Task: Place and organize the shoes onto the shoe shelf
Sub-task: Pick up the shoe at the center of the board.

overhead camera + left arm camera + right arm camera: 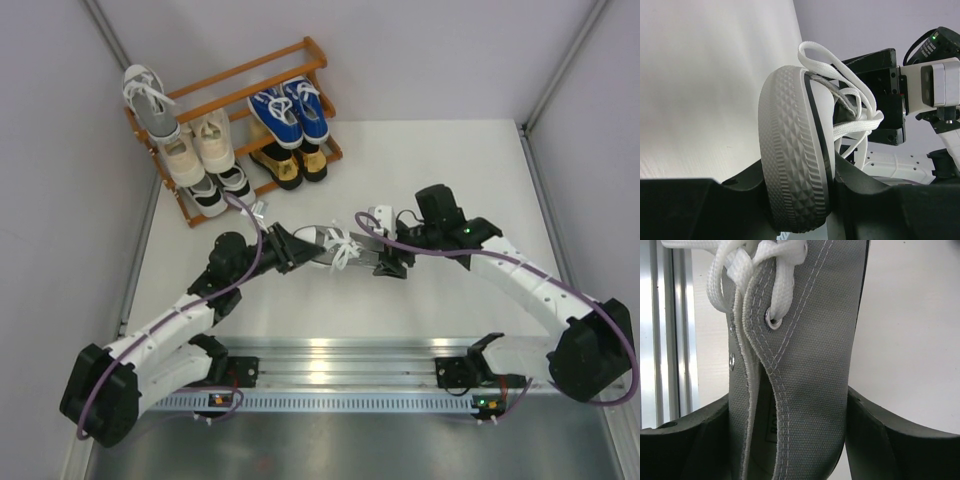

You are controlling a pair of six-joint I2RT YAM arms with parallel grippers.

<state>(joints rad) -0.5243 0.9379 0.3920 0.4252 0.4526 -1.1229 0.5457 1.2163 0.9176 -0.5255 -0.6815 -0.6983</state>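
grey sneaker (322, 243) | over mid bench (450, 180), between both arms, long axis left-right | left claw (290, 250) clamps toe | right claw (385, 262) pinches ankle end | shoe shelf (250, 75) far-left, left arm nearer

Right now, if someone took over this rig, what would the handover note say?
Left gripper: jaws shut on the grey sneaker, toe end.
Right gripper: jaws pressed against the same sneaker's upper near the eyelets.
On the shoe shelf: other grey sneaker, beige pair, blue pair, gold pair, black-and-white pair.
Done: nine shoes racked.
Left: put the held sneaker beside its mate, top left of the shelf.
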